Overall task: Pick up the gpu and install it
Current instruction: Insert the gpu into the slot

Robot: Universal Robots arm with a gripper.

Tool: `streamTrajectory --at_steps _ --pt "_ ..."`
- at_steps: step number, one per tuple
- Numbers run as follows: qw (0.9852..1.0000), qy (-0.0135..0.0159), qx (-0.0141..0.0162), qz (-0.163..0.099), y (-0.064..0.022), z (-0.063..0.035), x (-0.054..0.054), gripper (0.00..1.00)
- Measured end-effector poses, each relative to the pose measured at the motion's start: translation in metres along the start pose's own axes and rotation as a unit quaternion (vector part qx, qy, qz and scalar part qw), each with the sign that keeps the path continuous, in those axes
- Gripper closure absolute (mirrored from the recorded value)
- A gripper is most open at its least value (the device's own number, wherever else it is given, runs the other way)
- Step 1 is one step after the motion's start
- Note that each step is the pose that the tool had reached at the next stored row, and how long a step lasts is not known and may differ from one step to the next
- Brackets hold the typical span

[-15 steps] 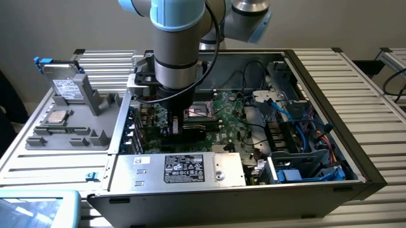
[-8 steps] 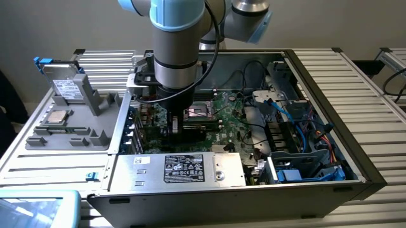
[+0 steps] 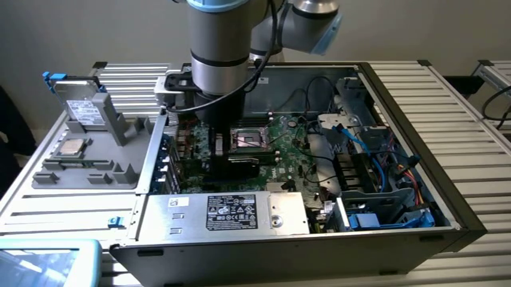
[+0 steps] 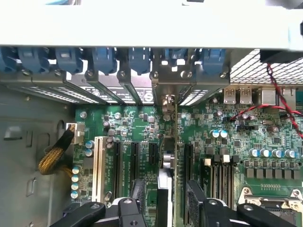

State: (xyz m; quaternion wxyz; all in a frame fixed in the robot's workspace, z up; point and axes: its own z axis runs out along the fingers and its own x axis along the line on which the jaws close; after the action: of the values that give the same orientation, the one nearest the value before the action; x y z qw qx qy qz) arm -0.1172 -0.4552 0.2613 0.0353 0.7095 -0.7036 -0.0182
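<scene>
Gripper point(image 4: 164, 201) pads stand open either side of the gpu point(image 4: 168, 142), clear of it. Card is edge-on in its motherboard point(image 4: 132, 127) slot, long axis running straight away from the jaws toward the rear bracket.

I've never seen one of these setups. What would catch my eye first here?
The big grey arm plunging straight down into an open computer case, over the green motherboard. On the wrist view, a gpu stands on edge in a slot between the gripper's open black jaws. On the exterior view's left, a grey tray props up a silver drive.
</scene>
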Motion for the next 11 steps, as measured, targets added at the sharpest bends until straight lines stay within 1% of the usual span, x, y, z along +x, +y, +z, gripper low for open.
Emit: streamTrajectory --at_steps 3,7,8,9,11 --pt "1.0 0.0016 0.0003 0.0 0.0008 -0.0099 0.0 0.51" --pt "1.0 0.0058 0.0004 0.0 0.0017 -0.0216 0.001 0.51" --pt "1.0 0.0065 0.0004 0.001 0.0018 -0.0234 0.001 0.51" --pt "1.0 0.0066 0.0004 0.0 0.0019 -0.0248 0.001 0.51" --pt "1.0 0.0069 0.0014 0.001 0.0023 -0.0262 0.0 0.51"
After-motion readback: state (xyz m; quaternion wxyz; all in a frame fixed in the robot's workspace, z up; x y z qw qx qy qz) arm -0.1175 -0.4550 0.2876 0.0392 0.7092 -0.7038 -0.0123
